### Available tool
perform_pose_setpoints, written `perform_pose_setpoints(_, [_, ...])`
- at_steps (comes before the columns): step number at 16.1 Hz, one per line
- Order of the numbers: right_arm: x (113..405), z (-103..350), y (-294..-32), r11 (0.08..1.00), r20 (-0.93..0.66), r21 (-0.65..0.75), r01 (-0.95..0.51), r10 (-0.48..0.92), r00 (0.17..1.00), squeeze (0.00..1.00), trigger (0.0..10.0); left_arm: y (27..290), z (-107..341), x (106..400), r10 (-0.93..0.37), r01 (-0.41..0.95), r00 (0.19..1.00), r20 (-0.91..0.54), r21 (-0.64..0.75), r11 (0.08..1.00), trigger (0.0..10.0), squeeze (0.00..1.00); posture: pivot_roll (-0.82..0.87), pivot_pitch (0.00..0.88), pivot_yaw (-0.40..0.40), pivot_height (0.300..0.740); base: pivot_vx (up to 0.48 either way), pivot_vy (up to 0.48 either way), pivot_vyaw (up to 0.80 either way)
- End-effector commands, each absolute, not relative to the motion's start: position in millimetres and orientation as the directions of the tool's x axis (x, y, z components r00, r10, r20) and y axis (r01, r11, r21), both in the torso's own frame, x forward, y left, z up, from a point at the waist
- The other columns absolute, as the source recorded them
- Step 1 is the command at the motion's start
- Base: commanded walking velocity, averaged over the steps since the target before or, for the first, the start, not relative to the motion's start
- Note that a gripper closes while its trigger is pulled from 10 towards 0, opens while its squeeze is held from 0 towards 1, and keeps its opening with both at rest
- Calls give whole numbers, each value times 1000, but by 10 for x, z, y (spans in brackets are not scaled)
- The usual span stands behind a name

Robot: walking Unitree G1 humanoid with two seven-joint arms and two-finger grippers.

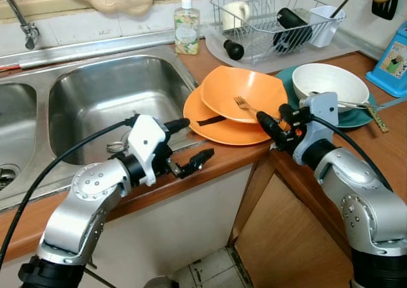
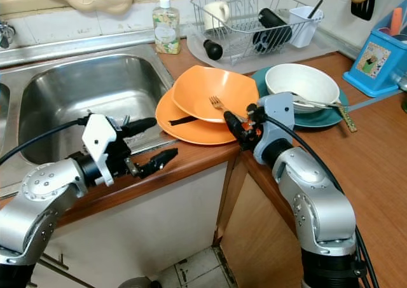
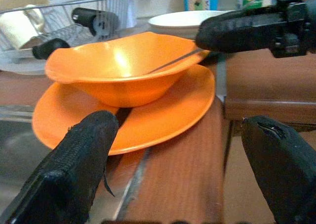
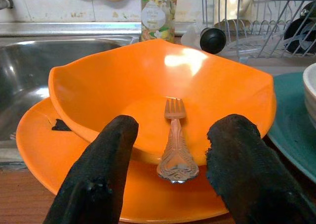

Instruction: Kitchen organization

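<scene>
- A fork [image 4: 174, 144] lies in an orange bowl [image 1: 243, 92], tines inward, handle sticking out over the bowl's rim at about 4 o'clock.
- The bowl sits on an orange plate [image 1: 216, 127] on the wooden counter [image 1: 388, 145], just beside the sink [image 1: 108, 100].
- The right gripper [image 4: 173, 177] is at the handle end, fingers spread to either side of it and not touching.
- The left gripper [image 1: 189, 143] hovers at the counter edge at the plate's 8 o'clock, jaws wide apart, holding nothing.
- At the bowl's 3 o'clock a white bowl [image 1: 329, 83] rests on a teal plate [image 1: 356, 117].
- At 12 o'clock stand a soap bottle [image 1: 187, 24] and a dish rack [image 1: 273, 22].
</scene>
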State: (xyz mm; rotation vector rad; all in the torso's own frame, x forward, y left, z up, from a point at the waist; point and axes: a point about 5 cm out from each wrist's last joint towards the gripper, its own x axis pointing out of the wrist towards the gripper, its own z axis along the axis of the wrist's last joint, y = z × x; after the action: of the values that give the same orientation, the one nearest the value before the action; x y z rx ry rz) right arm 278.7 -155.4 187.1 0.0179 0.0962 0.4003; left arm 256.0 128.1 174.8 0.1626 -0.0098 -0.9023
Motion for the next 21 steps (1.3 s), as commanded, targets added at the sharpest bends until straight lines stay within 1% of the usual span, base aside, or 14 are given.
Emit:
perform_pose_setpoints(1, [2786, 1874, -1573, 920, -77, 56, -389, 392, 917, 0, 0, 1244, 1770, 2522, -801, 799, 596, -63, 147, 583, 10000, 753, -48, 0, 33, 740, 0, 0, 0])
perform_pose_setpoints(5, [2782, 1833, -1571, 916, -83, 77, -394, 399, 913, 0, 0, 1202, 1753, 2516, -811, 812, 579, -77, 143, 566, 10000, 690, -49, 0, 35, 740, 0, 0, 0])
perform_pose_setpoints(14, [2768, 1855, -1580, 917, -72, 79, -392, 397, 915, 0, 0, 1113, 1772, 2559, -825, 823, 561, -72, 157, 546, 10000, 682, -53, 0, 37, 740, 0, 0, 0])
perform_pose_setpoints(17, [2764, 1948, -1575, 912, -40, 74, -404, 407, 912, 0, 0, 1054, 1836, 2616, -820, 808, 570, -50, 215, 548, 10000, 686, -51, 0, 36, 740, 0, 0, 0])
perform_pose_setpoints(18, [2758, 2017, -1564, 905, -19, 66, -421, 423, 906, 0, 0, 1041, 1870, 2635, -820, 800, 571, -46, 255, 543, 10000, 573, -51, 0, 36, 740, 0, 0, 0])
perform_pose_setpoints(19, [2752, 2088, -1549, 893, 1, 54, -447, 448, 894, 0, 0, 1025, 1908, 2659, -820, 788, 571, -45, 309, 532, 10000, 384, -52, 0, 38, 740, 0, 0, 0])
perform_pose_setpoints(20, [2741, 2147, -1530, 880, 17, 41, -473, 473, 881, 0, 0, 1014, 1931, 2682, -818, 774, 572, -56, 367, 516, 10000, 0, -52, 0, 38, 740, 0, 0, 0])
perform_pose_setpoints(21, [2720, 2228, -1495, 859, 40, 30, -510, 509, 860, 0, 0, 999, 1951, 2710, -816, 753, 573, -75, 441, 488, 10000, 0, -53, 0, 39, 740, 0, 0, 0])
